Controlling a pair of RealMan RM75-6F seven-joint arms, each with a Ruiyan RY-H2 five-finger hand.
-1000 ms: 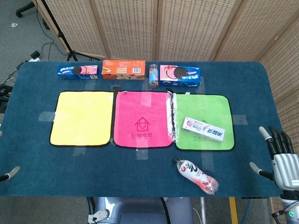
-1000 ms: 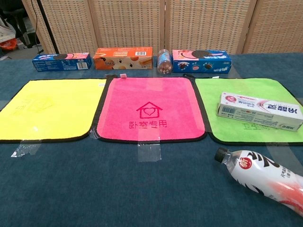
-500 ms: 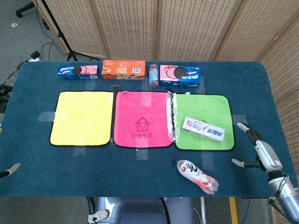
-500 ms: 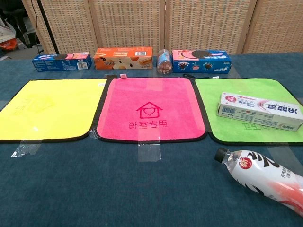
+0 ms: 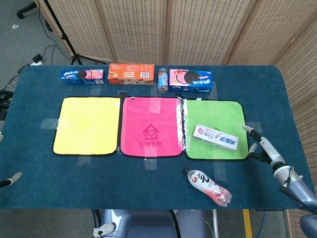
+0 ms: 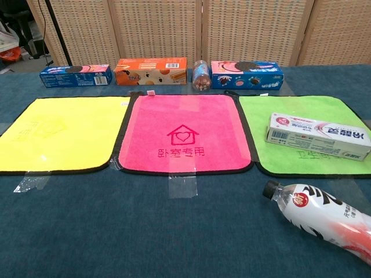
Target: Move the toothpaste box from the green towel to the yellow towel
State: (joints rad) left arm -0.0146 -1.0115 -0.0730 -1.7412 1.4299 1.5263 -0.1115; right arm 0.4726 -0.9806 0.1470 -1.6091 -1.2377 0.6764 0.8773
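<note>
Toothpaste box (image 5: 216, 138) untouched; right hand (image 5: 264, 149) fingers (image 5: 250, 130) spread.

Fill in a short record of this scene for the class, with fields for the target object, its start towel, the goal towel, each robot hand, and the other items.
target: toothpaste box, lying flat
on: green towel, near its front edge
goal: yellow towel, bare; pink towel lies between the two
right robot hand: open, just right of the green towel, not touching the box
left robot hand: only a fingertip shows at the table's left edge
other items: bottle lying in front of the green towel; snack boxes along the back edge
</note>
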